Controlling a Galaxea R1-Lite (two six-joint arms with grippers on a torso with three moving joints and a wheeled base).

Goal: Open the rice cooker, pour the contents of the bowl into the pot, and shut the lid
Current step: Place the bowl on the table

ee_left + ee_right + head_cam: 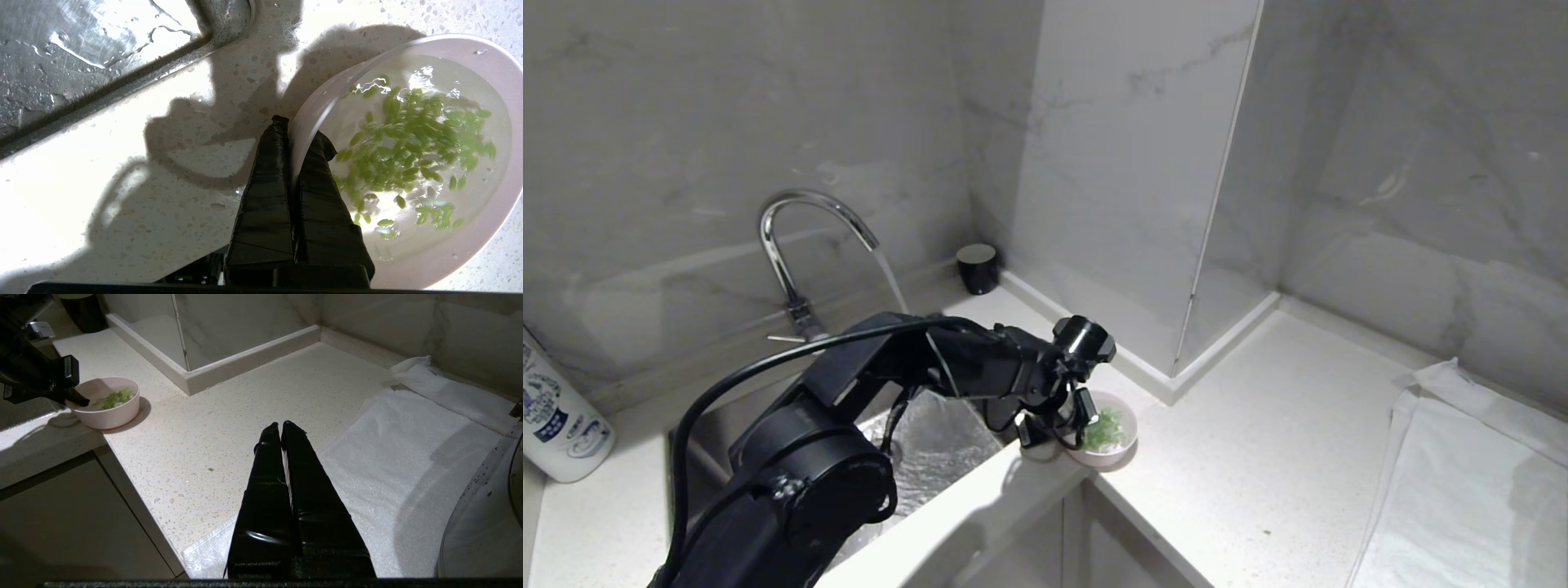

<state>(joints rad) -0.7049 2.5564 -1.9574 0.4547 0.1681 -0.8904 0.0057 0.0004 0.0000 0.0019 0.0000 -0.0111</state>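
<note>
The bowl (408,253) is sitting on the surface (1258,457) beside the sink (939,449), holding water and green pieces (412,151). The left claw (296,130) is pinching its rim, one finger inside. Lifting wants a level, slow carry, or water will be spilling. The right claw (281,426) is hanging pressed together over the towel (408,457).

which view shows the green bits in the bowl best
The left wrist view: the green bits are large in the frame, lying in water inside the bowl, whose rim the left gripper pinches. The head view shows only a small green patch partly behind the arm. The right wrist view shows them far off, small.
</note>
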